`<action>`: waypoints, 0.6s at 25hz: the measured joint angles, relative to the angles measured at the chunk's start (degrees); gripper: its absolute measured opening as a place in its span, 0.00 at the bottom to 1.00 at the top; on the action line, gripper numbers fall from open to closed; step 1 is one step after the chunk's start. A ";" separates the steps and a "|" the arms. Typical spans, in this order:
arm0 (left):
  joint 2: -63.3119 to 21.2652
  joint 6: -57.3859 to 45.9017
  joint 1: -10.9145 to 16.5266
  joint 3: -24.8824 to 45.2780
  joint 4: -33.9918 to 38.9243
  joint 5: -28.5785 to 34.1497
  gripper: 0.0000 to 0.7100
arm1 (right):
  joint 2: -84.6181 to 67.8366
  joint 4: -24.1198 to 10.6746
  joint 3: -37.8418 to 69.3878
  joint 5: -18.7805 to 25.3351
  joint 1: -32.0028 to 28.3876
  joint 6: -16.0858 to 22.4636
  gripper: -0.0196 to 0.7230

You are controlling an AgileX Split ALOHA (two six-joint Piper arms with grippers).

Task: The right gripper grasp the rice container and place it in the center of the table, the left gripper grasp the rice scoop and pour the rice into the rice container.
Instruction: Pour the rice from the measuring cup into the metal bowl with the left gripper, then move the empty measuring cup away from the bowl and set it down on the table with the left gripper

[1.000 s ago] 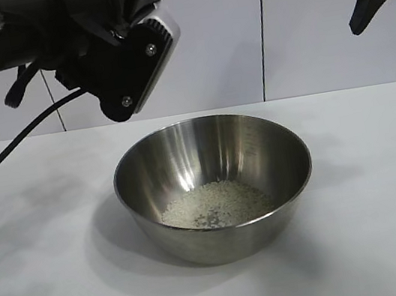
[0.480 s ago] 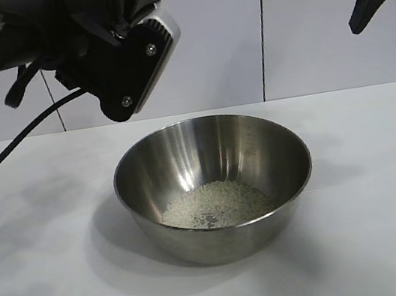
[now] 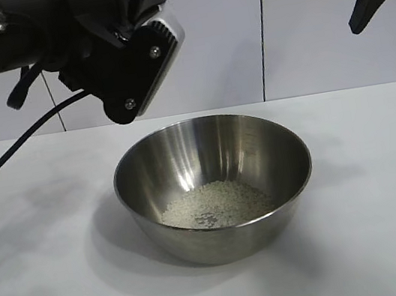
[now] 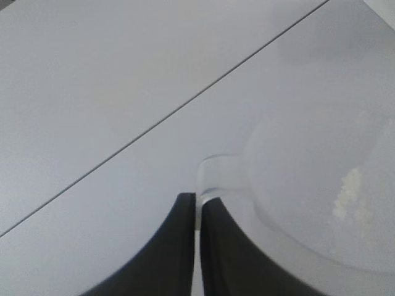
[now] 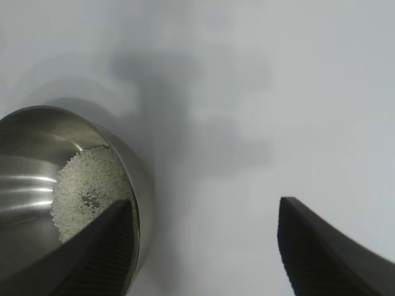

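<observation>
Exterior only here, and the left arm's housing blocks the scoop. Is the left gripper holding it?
Observer: Yes. The left wrist view shows the left gripper shut on the handle of the rice scoop.
Operator: Scoop empty?
Observer: Not quite. A small clump of rice sits on its inner wall.
Operator: Right gripper carrying anything?
Observer: No. The right wrist view shows the right gripper open with nothing between its fingers, over bare table, with the rice container off to one side.

Silver rice container (image 3: pixel 211 162), off-white rice (image 3: pixel 216 204)
</observation>
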 joint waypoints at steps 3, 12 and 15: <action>0.00 -7.32 -0.05 0.00 0.00 0.00 0.01 | 0.00 0.00 0.00 -0.06 0.00 0.00 0.65; -0.30 -35.66 -0.05 0.00 -11.18 0.04 0.01 | 0.00 0.00 0.00 -0.18 0.00 0.00 0.65; -0.97 -40.46 -0.05 0.00 -15.63 0.04 0.01 | 0.00 0.00 0.00 -0.22 0.00 0.00 0.65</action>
